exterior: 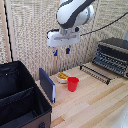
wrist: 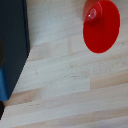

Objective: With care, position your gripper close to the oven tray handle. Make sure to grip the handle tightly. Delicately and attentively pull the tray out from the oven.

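Red cup; fingers (exterior: 61, 50) overhead (apart).

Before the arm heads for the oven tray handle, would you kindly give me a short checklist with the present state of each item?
1. Jaws open and empty: ok; the gripper hangs high with its jaws apart and nothing between them.
2. Gripper near the handle: not ok; it is above the red cup, well to the exterior view's left of the oven.
3. Oven door down: ok; the door lies open in front of the oven.
4. Tray handle located: cannot tell; too blurred in the exterior view.
5. Wrist view on the oven: not ok; it shows only the cup, a dark blue board and wooden table.
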